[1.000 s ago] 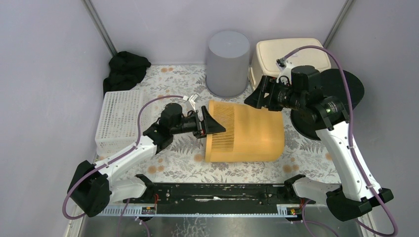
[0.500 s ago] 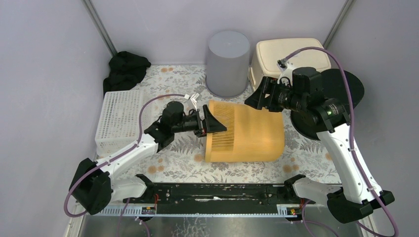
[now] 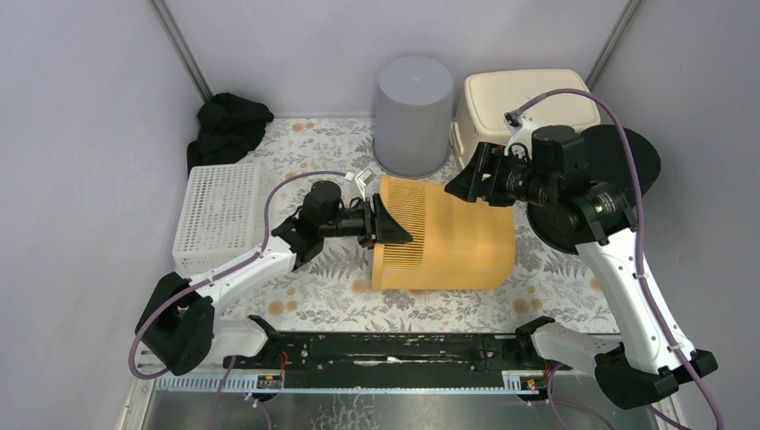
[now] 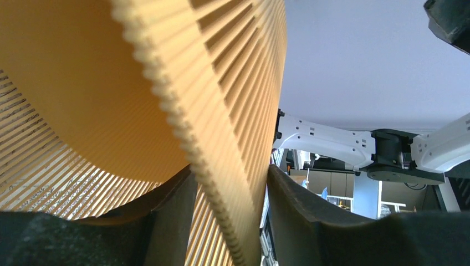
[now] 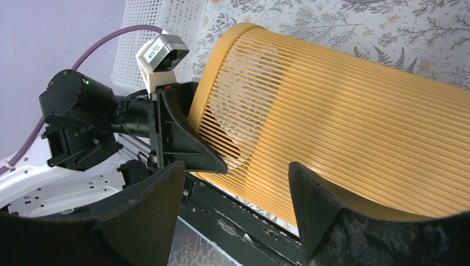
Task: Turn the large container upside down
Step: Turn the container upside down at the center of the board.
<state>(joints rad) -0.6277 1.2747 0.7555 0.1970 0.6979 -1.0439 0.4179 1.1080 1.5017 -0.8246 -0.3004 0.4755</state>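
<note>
Closes the left gripper (image 4: 230, 172) from wide open onto the rim of the yellow slatted container (image 3: 457, 242), one finger inside the wall, one outside. Carries the left arm's elbow forward and to the right. Shifts the container's open end slightly back, nearer the grey bin (image 3: 412, 107).

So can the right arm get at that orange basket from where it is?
Probably yes: the right gripper hangs open close over the orange basket, nothing between them. The left gripper only straddles the rim end.
</note>
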